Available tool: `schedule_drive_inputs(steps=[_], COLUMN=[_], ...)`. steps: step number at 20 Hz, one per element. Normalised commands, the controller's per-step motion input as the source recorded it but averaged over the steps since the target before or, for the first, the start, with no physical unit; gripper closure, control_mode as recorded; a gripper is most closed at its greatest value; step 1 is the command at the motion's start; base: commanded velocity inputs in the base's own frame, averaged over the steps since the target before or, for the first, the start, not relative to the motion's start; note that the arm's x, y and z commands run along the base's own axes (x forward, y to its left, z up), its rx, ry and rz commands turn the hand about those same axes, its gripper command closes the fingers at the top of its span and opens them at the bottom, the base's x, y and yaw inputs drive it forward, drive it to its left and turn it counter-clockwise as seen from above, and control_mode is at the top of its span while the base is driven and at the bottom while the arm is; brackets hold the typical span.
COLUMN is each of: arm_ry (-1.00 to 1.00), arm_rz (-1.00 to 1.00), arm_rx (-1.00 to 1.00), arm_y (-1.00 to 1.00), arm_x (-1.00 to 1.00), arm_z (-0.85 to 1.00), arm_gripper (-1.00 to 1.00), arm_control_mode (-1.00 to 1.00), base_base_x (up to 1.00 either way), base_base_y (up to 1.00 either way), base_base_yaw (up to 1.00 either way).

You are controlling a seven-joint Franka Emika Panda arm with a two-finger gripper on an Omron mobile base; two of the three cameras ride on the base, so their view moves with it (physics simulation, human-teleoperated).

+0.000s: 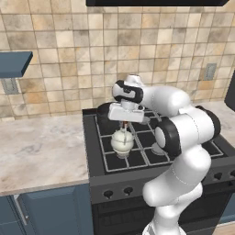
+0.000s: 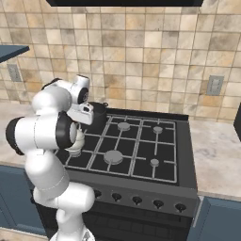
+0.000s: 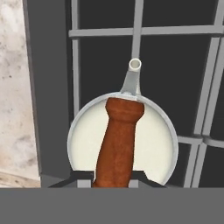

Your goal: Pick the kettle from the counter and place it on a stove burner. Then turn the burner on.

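Note:
The cream-white kettle point(image 1: 122, 141) stands upright over the front-left part of the black stove point(image 1: 137, 158), above its grate bars. I cannot tell whether it rests on them. The stove burner under it is hidden. My gripper point(image 1: 124, 122) hangs straight above the kettle, shut on its orange-red handle. In the hand view the handle point(image 3: 118, 140) runs up between my gripper point(image 3: 111, 177) fingertips, over the round lid, with the spout point(image 3: 134, 65) pointing away. In the right base view the arm covers most of the kettle point(image 2: 77, 141). The counter point(image 1: 41, 151) lies left of the stove.
A dark grey pot point(image 1: 104, 112) stands on the back-left burner, just behind my hand. Other grey burner caps point(image 2: 113, 156) lie free to the right. Stove knobs point(image 2: 136, 200) line the front panel. More counter point(image 2: 214, 141) continues right of the stove.

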Motion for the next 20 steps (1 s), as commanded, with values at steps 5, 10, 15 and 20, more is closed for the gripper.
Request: schedule_drive_inputs(steps=[5, 10, 15, 20], arm_ry=[-0.03, -0.05, -0.02, 0.00], arm_rz=[0.02, 0.02, 0.00, 0.00], arm_rx=[0.00, 0.00, 0.00, 0.00], arm_y=[-0.03, -0.01, 0.00, 0.00], arm_x=[-0.11, -0.10, -0.11, 0.00], arm_z=[0.01, 0.01, 0.00, 0.00], arm_gripper=[1.00, 1.00, 1.00, -1.00], arm_control_mode=[-1.00, -1.00, -1.00, -1.00], base_base_x=[0.00, 0.00, 0.00, 0.00], base_base_y=[0.00, 0.00, 0.00, 0.00], base_base_yaw=[0.00, 0.00, 0.00, 0.00])
